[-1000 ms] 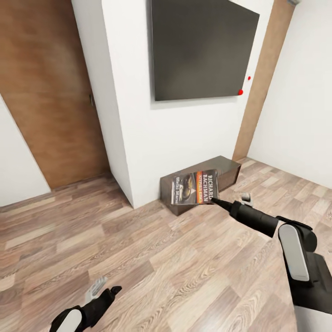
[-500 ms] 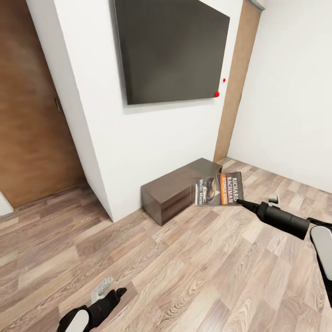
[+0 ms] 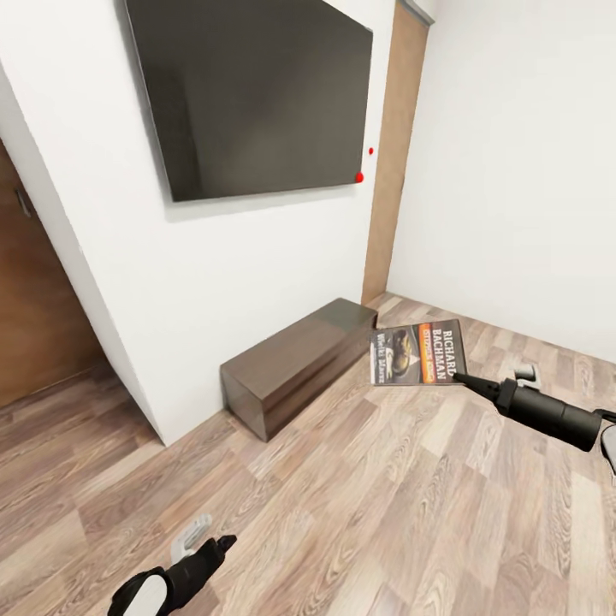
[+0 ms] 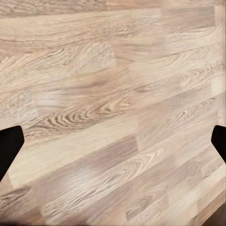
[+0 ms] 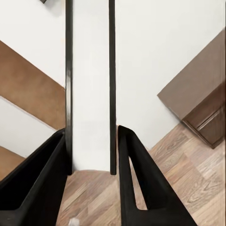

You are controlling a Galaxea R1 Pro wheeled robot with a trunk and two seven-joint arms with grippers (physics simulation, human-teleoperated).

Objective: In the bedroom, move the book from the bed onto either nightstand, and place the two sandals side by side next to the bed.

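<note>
The book (image 3: 419, 352), dark-covered with an orange band and white lettering, hangs in the air above the wood floor, and my right gripper (image 3: 462, 378) is shut on its lower right corner. In the right wrist view the book (image 5: 89, 84) stands edge-on, its white pages pinched between the two black fingers (image 5: 47, 165). My left gripper (image 3: 201, 539) hangs open low at the left over bare floor, and in the left wrist view its fingertips (image 4: 9, 150) sit wide apart with nothing between them. The bed, the nightstand and the sandals are out of view.
A long low dark brown cabinet (image 3: 291, 359) stands against the white wall under a large black screen (image 3: 257, 94). A brown door (image 3: 34, 325) is at the left and a narrow brown panel (image 3: 393, 154) in the far corner. Wood-plank floor (image 3: 359, 496) stretches ahead.
The camera has swung to the right, so the wall, screen and cabinet slid left in the picture. The book stays in my right gripper. The left gripper remains open.
</note>
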